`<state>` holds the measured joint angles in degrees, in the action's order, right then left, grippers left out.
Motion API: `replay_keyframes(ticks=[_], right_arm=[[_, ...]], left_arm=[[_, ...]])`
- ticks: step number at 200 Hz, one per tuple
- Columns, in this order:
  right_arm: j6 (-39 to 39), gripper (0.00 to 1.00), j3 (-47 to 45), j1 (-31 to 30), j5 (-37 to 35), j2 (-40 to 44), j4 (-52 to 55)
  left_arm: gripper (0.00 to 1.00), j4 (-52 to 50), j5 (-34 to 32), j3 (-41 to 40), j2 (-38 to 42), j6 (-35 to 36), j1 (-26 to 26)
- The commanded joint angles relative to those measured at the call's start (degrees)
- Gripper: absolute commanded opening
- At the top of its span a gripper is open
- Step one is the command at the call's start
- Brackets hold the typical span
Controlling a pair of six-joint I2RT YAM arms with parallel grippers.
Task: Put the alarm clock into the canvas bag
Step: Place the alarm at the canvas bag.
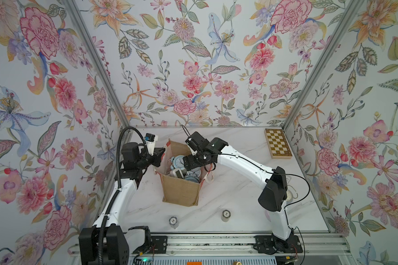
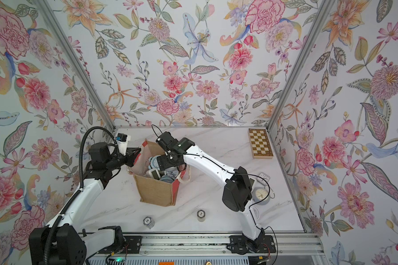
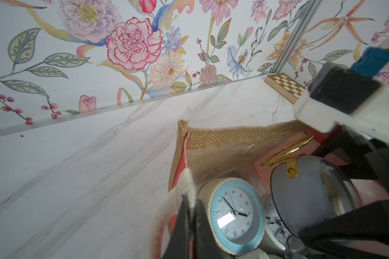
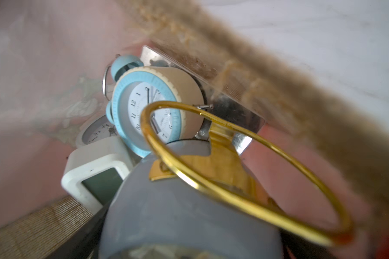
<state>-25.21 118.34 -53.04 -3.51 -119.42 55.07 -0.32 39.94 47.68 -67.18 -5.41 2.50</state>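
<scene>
Grey alarm clock sits clasped in the right gripper, inside the canvas bag's mouth — lower it onto the other clocks before releasing; the left gripper pinches the bag's rim, steadying.

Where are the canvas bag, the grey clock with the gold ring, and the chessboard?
canvas bag (image 1: 180, 191): in a top view, front burlap face.
grey clock (image 4: 177, 201): right wrist view, grey body.
chessboard (image 1: 278, 143): in a top view, checkered top.

Bright, even light around me, soft shadows on the surface. My right wrist view blurs close up; top views bend at their edges.
</scene>
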Motion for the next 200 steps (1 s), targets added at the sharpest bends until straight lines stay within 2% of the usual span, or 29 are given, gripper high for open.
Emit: replay_keyframes(ticks=[1, 33, 62, 85, 200], right_arm=[[-3.07, 0.64, 3.0, 0.66, -5.23, -2.32, 3.16], [-5.4, 0.7, 6.41, 0.64, -7.99, -5.68, 4.97], [-6.44, 0.9, 8.42, 0.07, -11.97, -6.29, 6.94], [-6.33, 1.0, 8.55, -0.57, -14.48, -5.15, 7.04], [-4.29, 0.99, 11.29, -2.64, -18.67, 0.13, 6.9]], left_arm=[[0.0, 0.61, 1.18, 0.75, -0.15, -0.39, -0.39], [0.0, 0.59, 0.93, 0.66, 0.54, -0.3, -0.4], [0.0, 0.59, 0.62, 0.48, 0.91, -0.29, -0.39], [0.0, 0.81, 1.25, 0.57, 0.45, -0.65, -0.39], [0.0, 0.84, 0.66, 0.31, 1.69, -0.58, -0.43]])
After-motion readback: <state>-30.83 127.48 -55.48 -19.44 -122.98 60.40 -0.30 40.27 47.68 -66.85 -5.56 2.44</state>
